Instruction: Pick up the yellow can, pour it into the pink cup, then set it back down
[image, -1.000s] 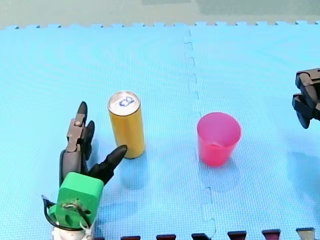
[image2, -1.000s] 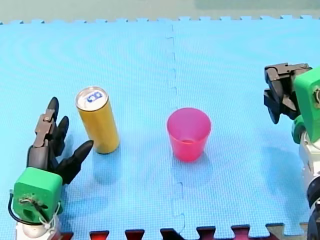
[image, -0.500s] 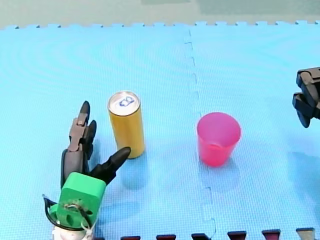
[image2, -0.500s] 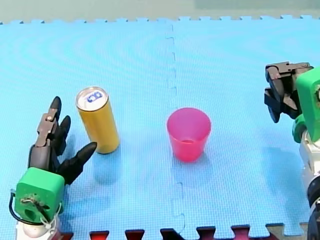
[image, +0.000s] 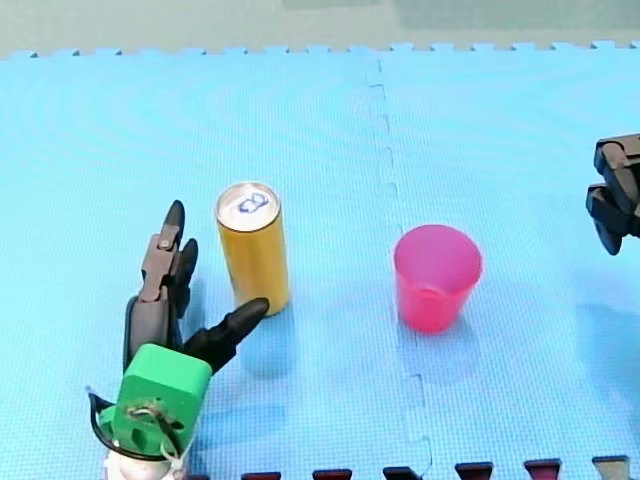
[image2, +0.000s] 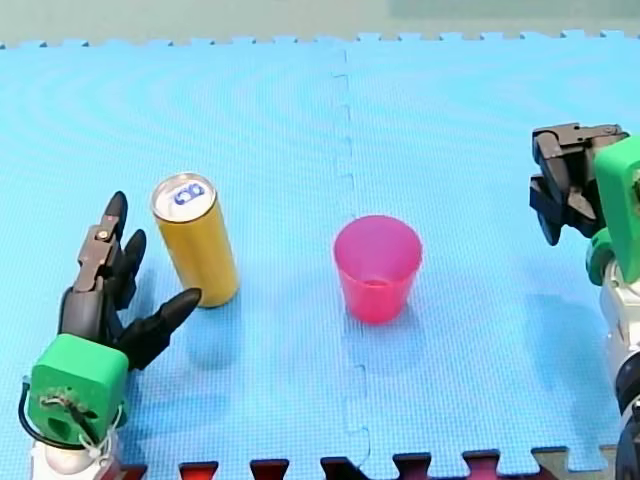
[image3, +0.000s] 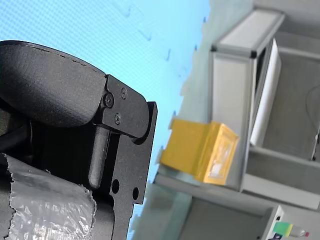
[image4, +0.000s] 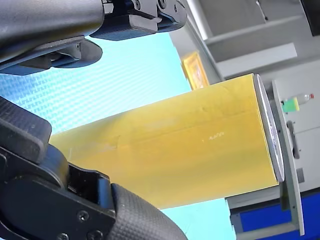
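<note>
1. Head views: a yellow aluminium can (image: 253, 250) is seen standing upright on a blue foam puzzle mat (image: 300, 120), with a pink plastic cup (image: 436, 277) set apart at its 3 o'clock. The left hand (image: 165, 310) is placed at the can's 7 o'clock, uncurled and holding nothing, its thumb tip just beside the can's base. The right hand (image2: 562, 190) is held at the cup's 2 o'clock, well apart, uncurled and holding nothing.
2. First wrist view: a black casing (image3: 75, 120) is shown over the mat, and a yellow box (image3: 202, 150) is seen beyond the mat's edge by grey shelving (image3: 235, 100).
3. Second wrist view: the can is framed between the left hand's black fingers (image4: 50, 20). Whether it is touched cannot be told.
</note>
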